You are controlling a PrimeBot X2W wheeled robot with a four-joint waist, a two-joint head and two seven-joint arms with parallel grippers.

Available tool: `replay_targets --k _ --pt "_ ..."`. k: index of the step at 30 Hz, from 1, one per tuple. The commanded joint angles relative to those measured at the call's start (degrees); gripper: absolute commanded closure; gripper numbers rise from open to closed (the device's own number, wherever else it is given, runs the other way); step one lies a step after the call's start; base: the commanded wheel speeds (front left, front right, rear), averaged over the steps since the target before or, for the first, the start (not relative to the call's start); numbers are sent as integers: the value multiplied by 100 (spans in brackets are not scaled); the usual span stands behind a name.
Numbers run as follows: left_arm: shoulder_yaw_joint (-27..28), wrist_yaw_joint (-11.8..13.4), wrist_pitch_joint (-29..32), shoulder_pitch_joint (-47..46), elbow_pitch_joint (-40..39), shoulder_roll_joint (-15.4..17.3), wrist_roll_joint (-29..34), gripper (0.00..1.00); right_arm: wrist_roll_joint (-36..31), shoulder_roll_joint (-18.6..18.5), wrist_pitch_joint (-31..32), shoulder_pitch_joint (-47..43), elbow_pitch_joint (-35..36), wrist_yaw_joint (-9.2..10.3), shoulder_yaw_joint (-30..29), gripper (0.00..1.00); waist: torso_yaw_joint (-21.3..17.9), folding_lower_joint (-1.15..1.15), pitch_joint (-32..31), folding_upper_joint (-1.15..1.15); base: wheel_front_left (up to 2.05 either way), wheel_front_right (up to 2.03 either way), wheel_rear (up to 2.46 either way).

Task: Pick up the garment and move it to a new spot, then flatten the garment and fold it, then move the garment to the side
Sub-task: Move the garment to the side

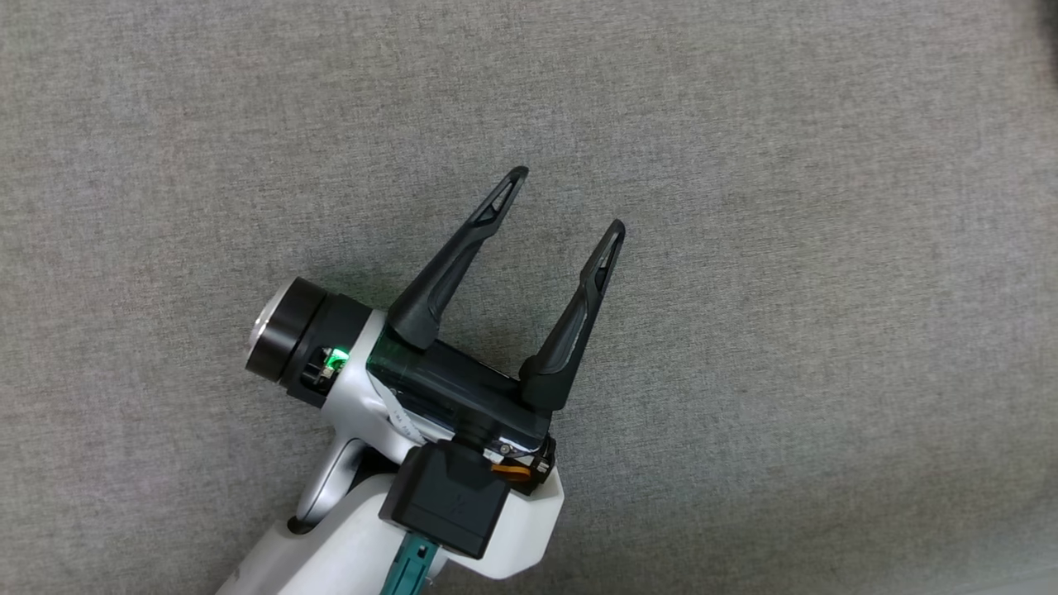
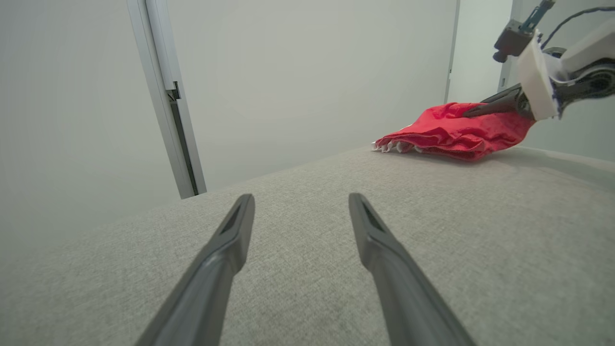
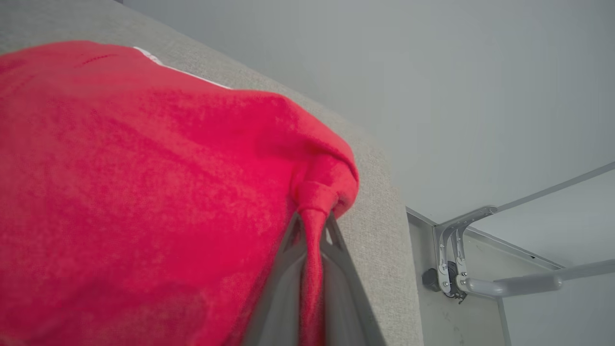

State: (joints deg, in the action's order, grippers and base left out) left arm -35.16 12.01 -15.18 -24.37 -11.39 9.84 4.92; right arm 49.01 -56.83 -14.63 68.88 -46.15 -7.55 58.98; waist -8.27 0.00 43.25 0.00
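Observation:
The garment is red and bunched, and it rests at the far right of the grey fabric surface in the left wrist view. My right gripper is shut on the garment's upper edge there. In the right wrist view the garment hangs close in front, and a pinched fold of it runs between the two fingers of my right gripper. My left gripper stands open over bare grey fabric in the head view, well apart from the garment, with nothing between its fingers.
A pale wall with a vertical metal rail stands beyond the surface's far edge. Past the surface's edge in the right wrist view, a grey metal bracket and bar sit lower down.

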Motion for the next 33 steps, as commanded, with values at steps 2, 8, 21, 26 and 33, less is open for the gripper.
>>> replay_targets --k 2,8,21,26,33 --pt "-44 23 9 -62 72 74 -53 0 -138 20 -49 212 -264 12 -20 100 75 0 23 0 0 0 0" --pt "-150 117 11 -103 60 142 -110 0 -466 161 -59 592 -895 13 -126 43 212 0 30 0 0 0 0" --pt "-219 351 4 35 218 -5 -474 0 -2248 968 -51 109 -938 13 -2061 0 384 0 -645 0 0 0 0" --pt "41 490 4 497 563 -92 -867 0 -2528 1778 -53 -1371 78 13 -3062 0 502 0 -1413 0 0 0 0" --pt "533 474 3 1246 1141 -300 -1298 0 -3062 3185 -53 -3424 1492 12 -4345 0 701 0 -2532 0 0 0 0"
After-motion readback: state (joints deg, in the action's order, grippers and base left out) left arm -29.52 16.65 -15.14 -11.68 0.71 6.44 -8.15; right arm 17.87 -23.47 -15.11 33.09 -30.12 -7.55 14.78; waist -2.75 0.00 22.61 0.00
